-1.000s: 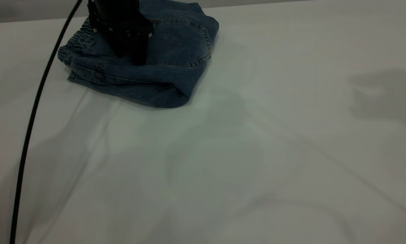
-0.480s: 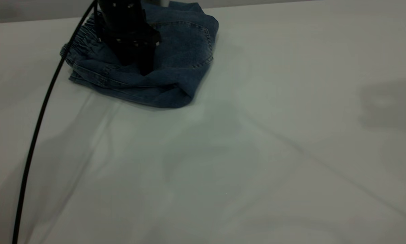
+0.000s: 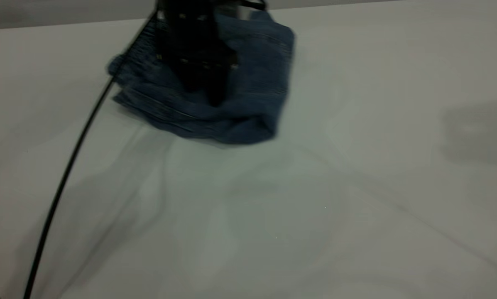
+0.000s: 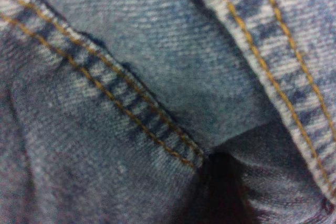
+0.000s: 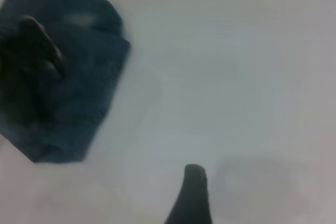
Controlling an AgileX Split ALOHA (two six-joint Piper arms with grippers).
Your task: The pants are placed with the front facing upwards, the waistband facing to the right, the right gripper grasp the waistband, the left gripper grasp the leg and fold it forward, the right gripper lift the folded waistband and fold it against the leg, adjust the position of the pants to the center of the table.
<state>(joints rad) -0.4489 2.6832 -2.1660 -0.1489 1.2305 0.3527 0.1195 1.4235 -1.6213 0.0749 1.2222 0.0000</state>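
Note:
The blue denim pants (image 3: 252,83) lie folded in a bundle at the far left of the white table (image 3: 314,207). Their ruffled waistband (image 3: 138,54) shows at the bundle's left edge. My left gripper (image 3: 213,97) comes down from above into the middle of the bundle, part open and pressed into the denim. Denim with tan stitching (image 4: 157,51) fills the left wrist view, and that gripper (image 4: 220,192) is a dark shape among it. My right gripper (image 5: 193,174) hangs over bare table, well away from the pants (image 5: 79,77), and holds nothing I can see. It is outside the exterior view.
The left arm's black cable (image 3: 65,174) runs from the gripper down to the table's near left corner. The smooth table top has soft shadows (image 3: 157,174) in front of the pants. The table's far edge (image 3: 356,4) runs just behind the bundle.
The left gripper has moved right and slightly nearer, and the folded pants have slid with it. The cable has swung right too.

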